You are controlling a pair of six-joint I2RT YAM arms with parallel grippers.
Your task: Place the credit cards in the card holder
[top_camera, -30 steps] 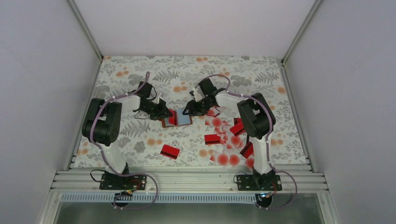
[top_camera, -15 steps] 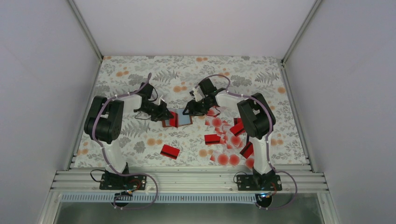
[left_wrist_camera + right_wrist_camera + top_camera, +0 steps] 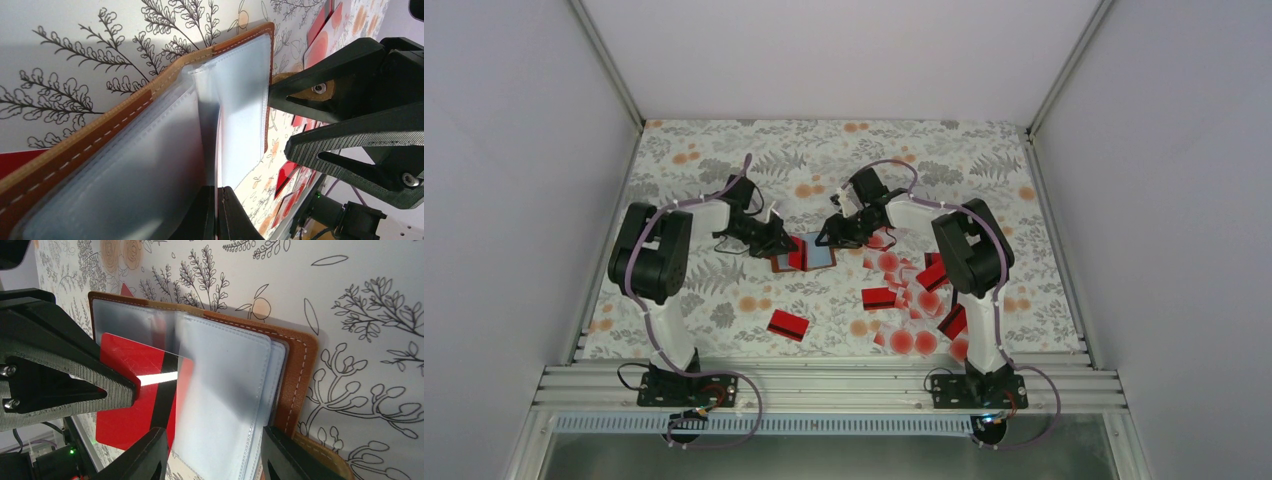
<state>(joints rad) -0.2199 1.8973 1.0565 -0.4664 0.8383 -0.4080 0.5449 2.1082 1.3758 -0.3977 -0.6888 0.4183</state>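
Here, left fingers point(image 3: 75, 377) tight on card point(image 3: 131, 359)

- I'm working in a lab test cell, not a home or shop: plain pale walls point(image 3: 844, 50) box the table in on three sides
- Bare aluminium posts point(image 3: 609, 65) run up the back corners, and a slotted aluminium rail point(image 3: 824, 385) crosses the near edge
- My left arm point(image 3: 659, 270) and right arm point(image 3: 969, 265) are bolted to that rail, with a purple cable point(image 3: 749, 405) looping loose below
- The floral cloth point(image 3: 944, 160) is the only homely touch
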